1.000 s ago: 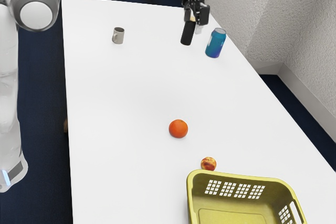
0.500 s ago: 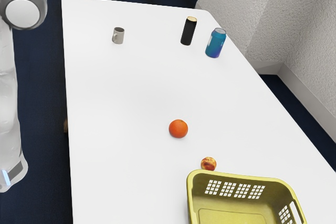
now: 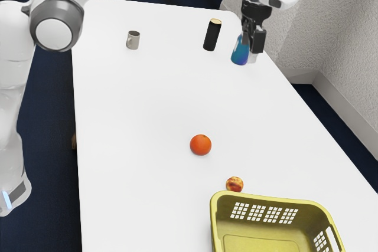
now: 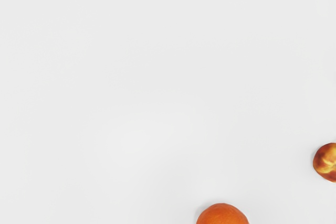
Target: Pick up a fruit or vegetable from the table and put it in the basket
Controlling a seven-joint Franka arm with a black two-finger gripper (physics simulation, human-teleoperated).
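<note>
The orange is down below

The gripper [image 3: 253, 52] is up high with nothing in it. I can't tell if it is open or closed. The orange [image 3: 201, 145] sits on the table [image 3: 136, 146], well below the gripper and nearer the basket [image 3: 273, 198]. It is round, with no long side to match. I think the gripper must go over it, then straight down.
</note>
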